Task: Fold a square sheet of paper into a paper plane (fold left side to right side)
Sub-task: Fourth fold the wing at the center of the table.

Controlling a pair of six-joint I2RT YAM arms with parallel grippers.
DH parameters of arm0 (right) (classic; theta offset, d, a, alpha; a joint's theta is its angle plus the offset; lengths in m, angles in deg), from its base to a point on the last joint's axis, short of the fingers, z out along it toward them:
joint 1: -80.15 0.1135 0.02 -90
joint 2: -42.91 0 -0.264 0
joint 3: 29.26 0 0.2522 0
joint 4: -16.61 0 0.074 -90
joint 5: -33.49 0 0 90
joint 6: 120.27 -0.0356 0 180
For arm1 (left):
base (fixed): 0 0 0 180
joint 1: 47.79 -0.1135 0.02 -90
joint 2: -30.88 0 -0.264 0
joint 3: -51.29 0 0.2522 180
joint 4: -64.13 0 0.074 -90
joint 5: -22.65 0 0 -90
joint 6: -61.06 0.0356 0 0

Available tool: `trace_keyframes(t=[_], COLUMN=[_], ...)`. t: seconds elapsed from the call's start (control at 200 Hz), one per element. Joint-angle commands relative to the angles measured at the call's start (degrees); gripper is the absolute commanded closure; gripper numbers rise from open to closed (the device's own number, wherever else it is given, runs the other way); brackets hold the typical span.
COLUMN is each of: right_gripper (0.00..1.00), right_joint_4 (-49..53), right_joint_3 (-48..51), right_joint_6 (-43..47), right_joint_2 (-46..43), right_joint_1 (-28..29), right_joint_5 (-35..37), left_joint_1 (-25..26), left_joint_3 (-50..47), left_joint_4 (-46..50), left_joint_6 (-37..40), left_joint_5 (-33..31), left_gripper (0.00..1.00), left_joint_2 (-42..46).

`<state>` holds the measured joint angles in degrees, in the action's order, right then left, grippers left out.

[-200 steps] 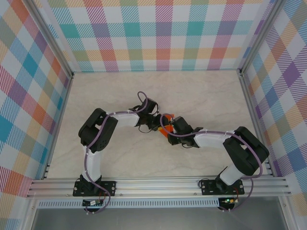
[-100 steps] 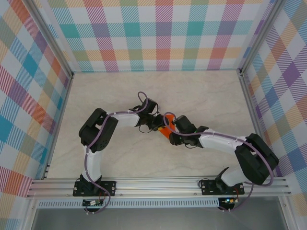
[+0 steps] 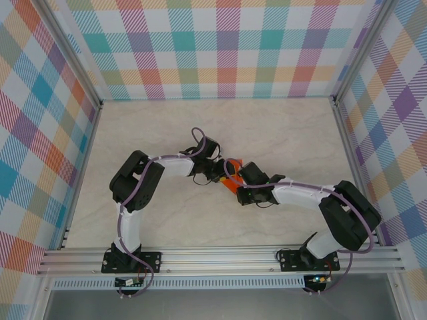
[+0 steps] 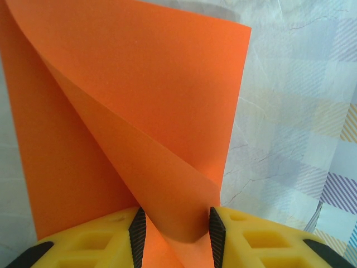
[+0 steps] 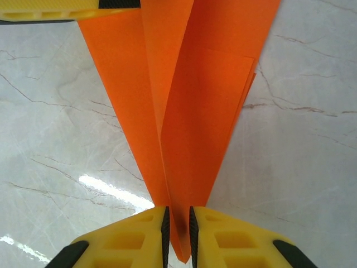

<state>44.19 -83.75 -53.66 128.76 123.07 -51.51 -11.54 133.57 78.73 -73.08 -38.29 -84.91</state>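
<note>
1. Looking down from above, the two arms are meeting over the middle of the tabletop (image 3: pixel 280 127). A small scrap of the sheet of paper (image 3: pixel 229 185) is peeking out orange between the left hand (image 3: pixel 219 175) and the right hand (image 3: pixel 235 181).
2. The left wrist camera is adding what the overhead view is hiding. The sheet is spreading wide, with one flap curling over another in a soft diagonal bend that is not pressed flat.
3. The left hand's fingers (image 4: pixel 138 237) are standing somewhat apart. The rolled bend of the sheet is filling the gap and touching both pads, but this hand is not gripping it.
4. The right wrist camera is showing the sheet from above, as a narrow wedge of several layers tapering downward. The right hand's fingers (image 5: pixel 165 226) are nearly together, but not pinching the lower tip, and a yellow finger of the left hand (image 5: pixel 50 8) is sitting at the top.
5. Against a second ago, the right arm's elbow is sitting farther out toward the right wall. The left arm is staying where it was, and the orange scrap is keeping its spot.
6. The sheet is looking plain, bright and unmarked. I cannot tell whether it is touching the tabletop.
</note>
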Motion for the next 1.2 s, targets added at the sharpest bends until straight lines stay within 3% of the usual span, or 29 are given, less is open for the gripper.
trace_keyframes(t=[0.0,0.455,0.575,0.69,0.82,0.92,1.08,1.2], right_gripper=[0.82,0.86,0.84,0.75,0.60,0.56,0.58,0.63], right_joint_4=[0.3,0.9,0.7,-0.3,-4.0,-7.5,-13.4,-14.8], right_joint_3=[-0.9,0.0,0.9,1.2,3.2,4.2,3.6,0.3], right_joint_6=[-0.7,-1.2,-1.5,-0.7,0.2,-0.9,-3.6,-3.8], right_joint_2=[1.2,2.0,0.2,-3.9,-10.7,-13.1,-8.3,-1.5], right_joint_1=[0.6,0.7,0.7,0.3,-3.9,-10.2,-19.4,-22.1], right_joint_5=[-1.0,-0.5,-0.5,-2.5,-12.0,-21.4,-35.1,-39.1], left_joint_1=[0.3,0.4,0.3,0.3,0.3,0.3,0.3,0.3], left_joint_3=[0.0,0.0,0.0,0.2,0.2,0.2,0.3,0.3], left_joint_4=[-0.8,-0.7,-0.6,-0.5,-0.5,-0.4,-0.5,-0.4], left_joint_6=[0.0,0.1,0.2,0.2,0.1,0.2,0.2,0.1], left_joint_5=[0.3,0.1,0.2,0.1,0.3,0.3,0.2,0.2], left_gripper=[0.63,0.63,0.63,0.63,0.63,0.63,0.63,0.63], left_joint_2=[-0.2,-0.1,-0.1,-0.5,-0.4,-0.2,-0.1,-0.1])
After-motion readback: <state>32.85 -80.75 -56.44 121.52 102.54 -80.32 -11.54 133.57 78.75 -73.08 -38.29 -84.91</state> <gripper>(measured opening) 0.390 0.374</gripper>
